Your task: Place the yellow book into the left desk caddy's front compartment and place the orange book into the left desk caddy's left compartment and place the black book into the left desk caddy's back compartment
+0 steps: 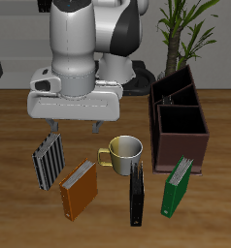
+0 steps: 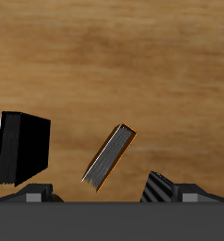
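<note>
the end effector (image 1: pixel 75 126) hangs empty, fingers apart, above the orange book (image 1: pixel 79 188) lying on the bench (image 1: pixel 11 203). a descent off the slim spine could knock the book or brush the mug (image 1: pixel 123 152). the exterior view shows the desk caddy (image 1: pixel 179 124); the wrist view doesn't

The orange book (image 1: pixel 79 190), mug (image 1: pixel 123 152) and black book (image 1: pixel 137 193) lie near the table's front edge, a caddy (image 1: pixel 179 118) farther back.
</note>
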{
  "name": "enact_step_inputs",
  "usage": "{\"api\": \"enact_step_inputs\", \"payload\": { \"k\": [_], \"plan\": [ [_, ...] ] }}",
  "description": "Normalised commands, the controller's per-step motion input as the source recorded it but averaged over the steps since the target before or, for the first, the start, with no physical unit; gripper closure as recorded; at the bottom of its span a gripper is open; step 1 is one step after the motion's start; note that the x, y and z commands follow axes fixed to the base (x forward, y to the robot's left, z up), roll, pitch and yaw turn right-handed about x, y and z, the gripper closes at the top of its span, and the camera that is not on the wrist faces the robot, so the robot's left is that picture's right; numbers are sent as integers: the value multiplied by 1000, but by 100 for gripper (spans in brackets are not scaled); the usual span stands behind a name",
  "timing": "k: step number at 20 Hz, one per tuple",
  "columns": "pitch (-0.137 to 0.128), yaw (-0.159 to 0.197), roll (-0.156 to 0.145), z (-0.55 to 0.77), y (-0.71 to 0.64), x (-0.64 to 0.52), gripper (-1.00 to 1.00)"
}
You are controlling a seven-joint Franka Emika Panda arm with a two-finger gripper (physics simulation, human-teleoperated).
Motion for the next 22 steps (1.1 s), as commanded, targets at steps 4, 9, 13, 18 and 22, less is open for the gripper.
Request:
{"api": "enact_step_inputs", "payload": {
  "k": [4,9,13,18,22],
  "plan": [
    [-25,-42,31,-405,62,53,-100],
    [-3,-40,24,-265,-3,-12,-100],
    [-7,-41,-11,-212,-105,-22,-100],
    [-30,-53,-17,-92,-67,-12,-100],
    [-33,-77,-11,44,-48,7,-100]
  ]
}}
